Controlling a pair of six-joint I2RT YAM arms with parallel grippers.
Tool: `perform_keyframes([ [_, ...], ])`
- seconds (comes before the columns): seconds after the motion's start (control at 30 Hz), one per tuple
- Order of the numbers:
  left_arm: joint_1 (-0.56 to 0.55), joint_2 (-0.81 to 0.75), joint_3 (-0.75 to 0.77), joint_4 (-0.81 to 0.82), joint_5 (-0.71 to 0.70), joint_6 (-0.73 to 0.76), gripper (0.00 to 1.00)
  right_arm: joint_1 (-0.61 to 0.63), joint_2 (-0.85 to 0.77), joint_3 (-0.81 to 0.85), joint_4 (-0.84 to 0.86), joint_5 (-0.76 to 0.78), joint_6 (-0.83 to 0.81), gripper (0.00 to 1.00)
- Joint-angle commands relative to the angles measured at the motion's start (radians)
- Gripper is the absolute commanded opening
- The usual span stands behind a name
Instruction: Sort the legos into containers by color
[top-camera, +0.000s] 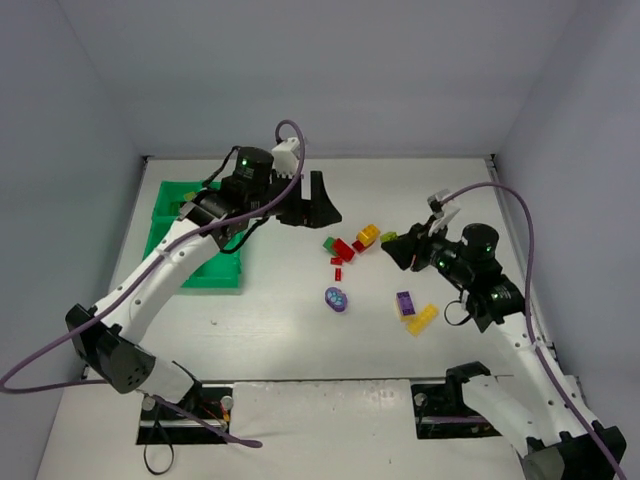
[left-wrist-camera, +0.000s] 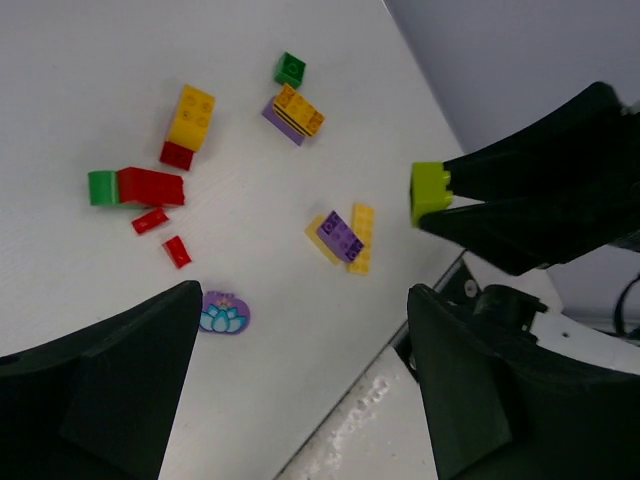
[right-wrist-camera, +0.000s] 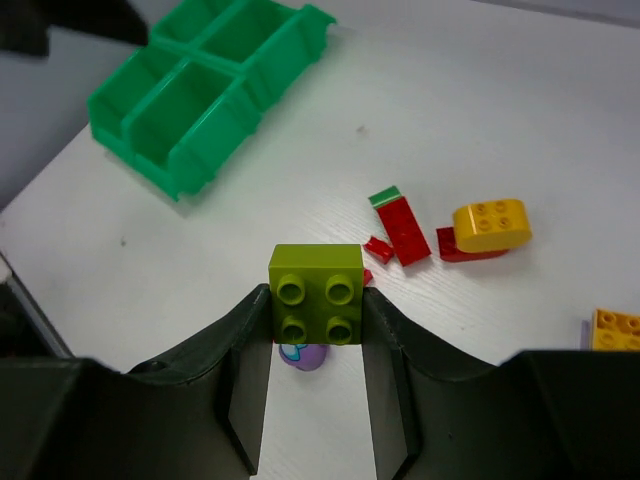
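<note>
1. We see the containers (top-camera: 215, 281), one green tray of four square compartments, at the left of the surface (top-camera: 270, 340). From the right wrist view the two nearer compartments show their green floors; we can see only partly into the far pair.
2. The left arm (top-camera: 165, 270) crosses over the tray. Its left end effector (top-camera: 315, 207) hangs just right of the tray with jaws wide apart, gripping nothing.
3. The right arm (top-camera: 500, 310) reaches in from the right. Its right end effector (right-wrist-camera: 316, 322) is closed on a lime brick (right-wrist-camera: 316, 308), pinched between both fingers and lifted off the surface.
4. The other legos (top-camera: 343, 249) lie on the surface: red, green and yellow pieces between the two end effectors, and a purple-and-yellow group (top-camera: 412, 311) in front of the right one.
5. A purple oval piece (top-camera: 337, 299) lies below the lifted brick in the right wrist view.
</note>
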Motion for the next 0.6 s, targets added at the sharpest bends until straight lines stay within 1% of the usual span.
perform_keyframes([
  [0.0, 0.007, 0.036, 0.163, -0.085, 0.108, -0.119, 0.77, 0.091, -0.045, -0.028, 0.182, -0.050, -0.128, 0.00],
  [0.07, 0.007, 0.061, 0.191, -0.105, 0.154, -0.175, 0.77, 0.128, -0.049, -0.039, 0.205, -0.028, -0.188, 0.02],
  [0.17, 0.008, 0.082, 0.200, -0.078, 0.221, -0.267, 0.77, 0.166, -0.011, -0.016, 0.236, -0.023, -0.251, 0.03],
  [0.3, 0.004, 0.109, 0.188, -0.037, 0.313, -0.377, 0.77, 0.197, 0.047, 0.018, 0.280, -0.024, -0.270, 0.03],
  [0.37, 0.005, 0.113, 0.166, -0.009, 0.350, -0.409, 0.77, 0.209, 0.076, 0.035, 0.297, -0.023, -0.283, 0.03],
  [0.5, 0.001, 0.129, 0.149, -0.003, 0.364, -0.446, 0.77, 0.229, 0.116, 0.067, 0.305, -0.023, -0.303, 0.03],
  [0.57, -0.008, 0.145, 0.152, -0.033, 0.335, -0.436, 0.74, 0.238, 0.134, 0.075, 0.308, -0.029, -0.308, 0.04],
])
